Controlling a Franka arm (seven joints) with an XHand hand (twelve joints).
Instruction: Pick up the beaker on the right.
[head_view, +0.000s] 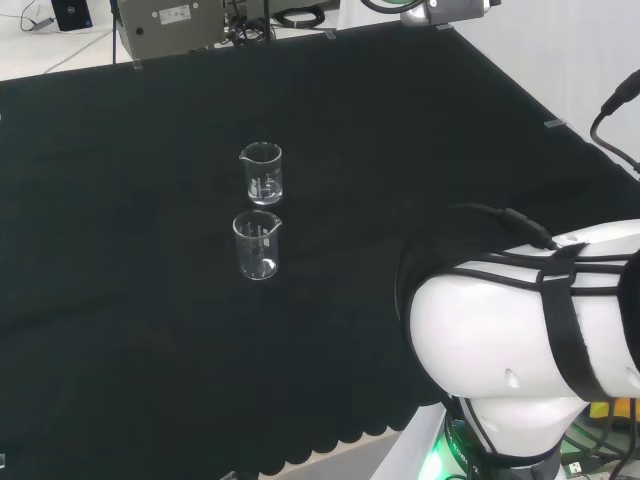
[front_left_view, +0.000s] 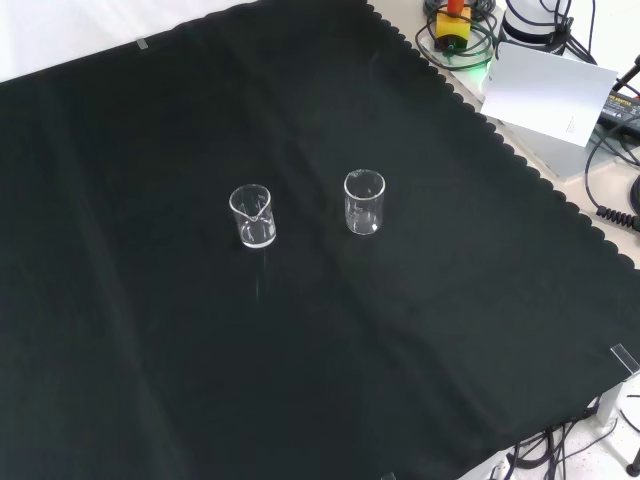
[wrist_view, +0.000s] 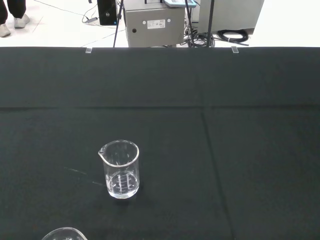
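Two small clear glass beakers stand upright and apart on the black cloth (front_left_view: 150, 350), and both look empty. In the head view one beaker (head_view: 261, 172) stands farther off and the other beaker (head_view: 257, 244) sits just in front of it. From the front they stand side by side, one beaker on the left (front_left_view: 252, 215) and one on the right (front_left_view: 364, 202). The wrist view has one spouted beaker (wrist_view: 120, 169) a short way ahead and the rim of another beaker (wrist_view: 63, 234) at the picture's edge. The arm's white link (head_view: 520, 360) rises at the head view's right, well away from both.
A grey metal box (head_view: 175, 25) and cables sit beyond the cloth's far edge in the head view. From the front, a white card (front_left_view: 548, 90) and cables lie past the cloth's scalloped edge at the upper right. Wide bare cloth surrounds the beakers.
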